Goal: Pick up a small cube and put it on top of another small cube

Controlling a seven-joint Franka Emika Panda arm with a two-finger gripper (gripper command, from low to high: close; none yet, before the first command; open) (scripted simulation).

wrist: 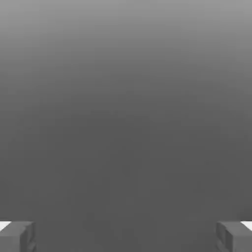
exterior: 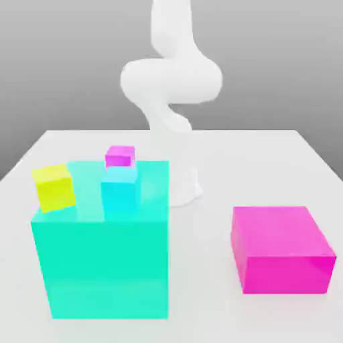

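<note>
We judge that the task is at its approach step, with no cube lifted and no stack made. The fingers (wrist: 19, 236) stand spread well apart, with nothing pinched between them. The small cubes we can choose from are gathered at the teal block (exterior: 107, 268): the yellow cube (exterior: 55, 188) by its edge on the exterior view's left, turned a little, the cyan cube (exterior: 120, 191) on its top, and the small magenta cube (exterior: 120, 156) behind the cyan one. Which is to be carried and which is to bear it, we can't tell. The next move calls for bringing the hand over the chosen cube, squaring the fingers to its sides and lowering them without knocking a neighbour; the cyan and small magenta cubes look the trickier pair to work between. The big magenta block (exterior: 285, 234) sits apart on the counter (exterior: 201, 308), well out of the way. As for what is hard to make out, the cyan cube hides the lower part of the small magenta one, so we can't say how that one rests. The arm (exterior: 171, 80) is cut off at the top, and its pale lower part blends into the counter.
</note>
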